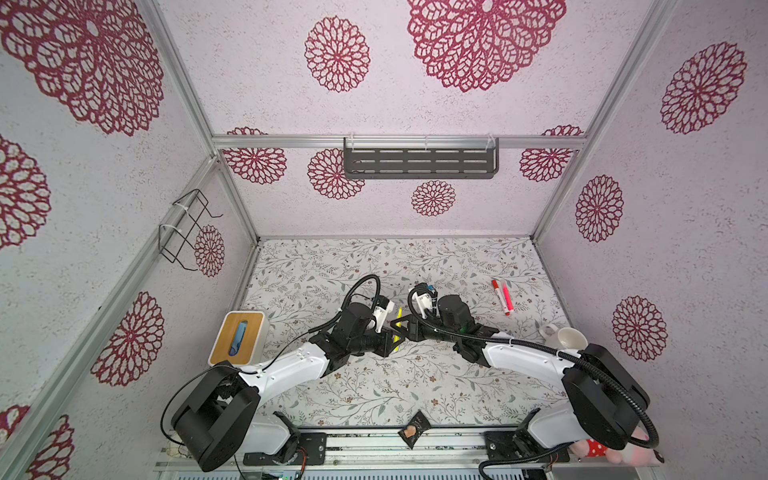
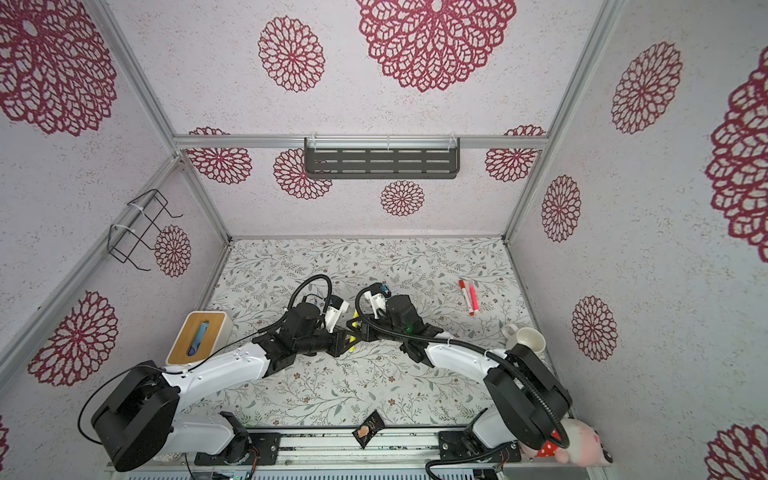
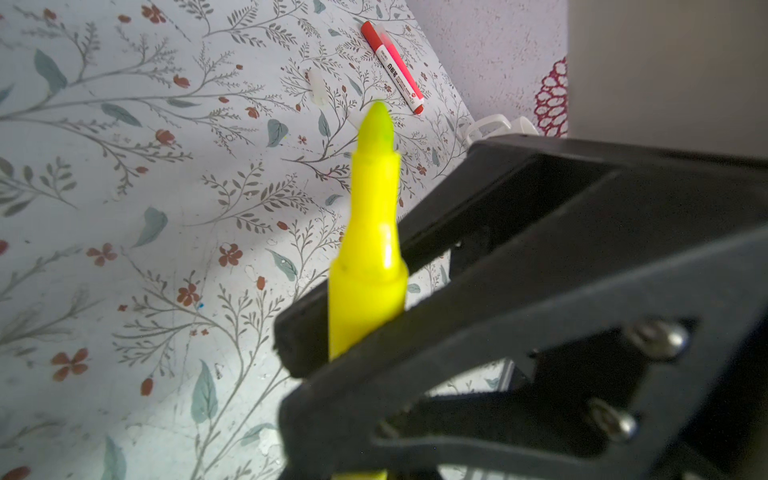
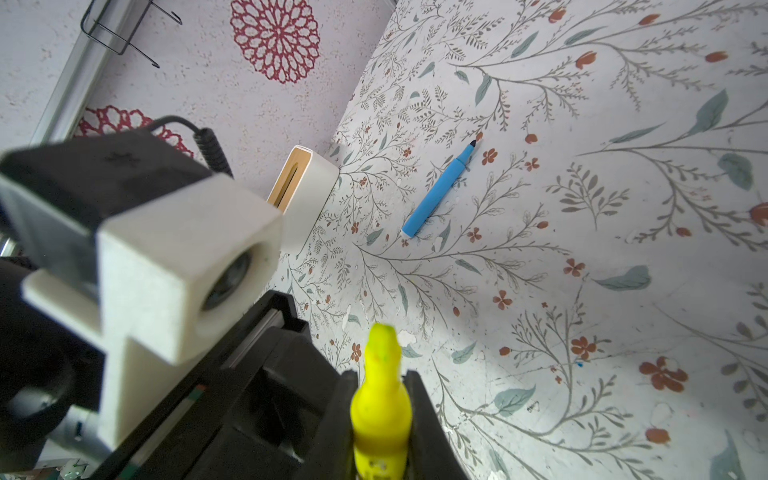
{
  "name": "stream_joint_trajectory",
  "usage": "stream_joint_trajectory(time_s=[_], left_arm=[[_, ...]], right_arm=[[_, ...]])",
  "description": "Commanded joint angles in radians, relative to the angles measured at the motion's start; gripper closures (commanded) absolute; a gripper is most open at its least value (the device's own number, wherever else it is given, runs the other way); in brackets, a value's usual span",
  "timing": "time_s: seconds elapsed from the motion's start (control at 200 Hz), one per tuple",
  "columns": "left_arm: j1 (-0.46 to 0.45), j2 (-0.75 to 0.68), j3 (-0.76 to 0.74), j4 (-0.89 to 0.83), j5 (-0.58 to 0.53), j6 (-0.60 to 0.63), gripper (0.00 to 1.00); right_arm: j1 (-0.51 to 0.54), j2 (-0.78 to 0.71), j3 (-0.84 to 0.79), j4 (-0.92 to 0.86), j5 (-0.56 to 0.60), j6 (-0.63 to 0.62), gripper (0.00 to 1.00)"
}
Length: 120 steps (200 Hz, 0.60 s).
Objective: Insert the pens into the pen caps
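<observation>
A yellow pen [image 4: 380, 411], uncapped, is held above the middle of the table with its tip [image 3: 376, 120] bare. My right gripper [image 4: 380, 419] is shut on its barrel, a finger on either side. My left gripper [image 1: 388, 338] meets the right gripper [image 1: 398, 326] tip to tip and is shut on the same yellow pen [image 1: 400, 311] lower down. A blue pen [image 4: 440, 191] lies uncapped on the table. An orange-red pen [image 1: 497, 291] and a pink pen [image 1: 506, 301] lie side by side at the back right. A pale stubby cap [image 3: 317, 86] lies near them.
A wood-topped white box [image 1: 237, 337] stands at the left edge and a white mug [image 1: 563, 337] at the right edge. A dark snack packet [image 1: 414, 428] lies at the front rail, with a plush toy [image 2: 582, 446] at the front right corner.
</observation>
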Motion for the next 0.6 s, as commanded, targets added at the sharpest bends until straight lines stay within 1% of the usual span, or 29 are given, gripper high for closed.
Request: stream_joint_trajectory(time_s=[0.0, 0.105, 0.21, 0.255, 0.345, 0.39, 0.48, 0.595], left_arm=[[-0.004, 0.003, 0.022, 0.011, -0.001, 0.002, 0.97], [-0.004, -0.001, 0.02, 0.01, -0.005, 0.002, 1.0], [-0.004, -0.007, 0.016, 0.008, -0.01, 0.001, 1.0], [-0.004, -0.009, 0.013, 0.008, -0.012, 0.003, 1.0], [-0.003, -0.012, 0.01, 0.005, -0.022, 0.003, 1.0], [-0.003, -0.014, 0.011, 0.0, -0.029, 0.004, 1.0], [-0.002, -0.018, 0.01, -0.01, -0.043, 0.007, 1.0], [-0.001, -0.03, 0.005, -0.012, -0.057, 0.011, 1.0]], right_arm=[[0.005, -0.039, -0.001, 0.04, 0.011, 0.006, 0.82], [0.005, -0.049, -0.004, 0.038, 0.021, 0.005, 0.82], [0.005, -0.061, -0.004, 0.035, 0.028, 0.004, 0.8], [0.005, -0.066, -0.004, 0.033, 0.031, 0.003, 0.76], [0.005, -0.082, -0.002, 0.024, 0.031, 0.0, 0.63], [0.005, -0.093, 0.002, 0.01, 0.037, -0.01, 0.58], [0.004, -0.12, 0.012, -0.035, 0.062, -0.033, 0.53], [0.002, -0.16, 0.029, -0.12, 0.108, -0.078, 0.5]])
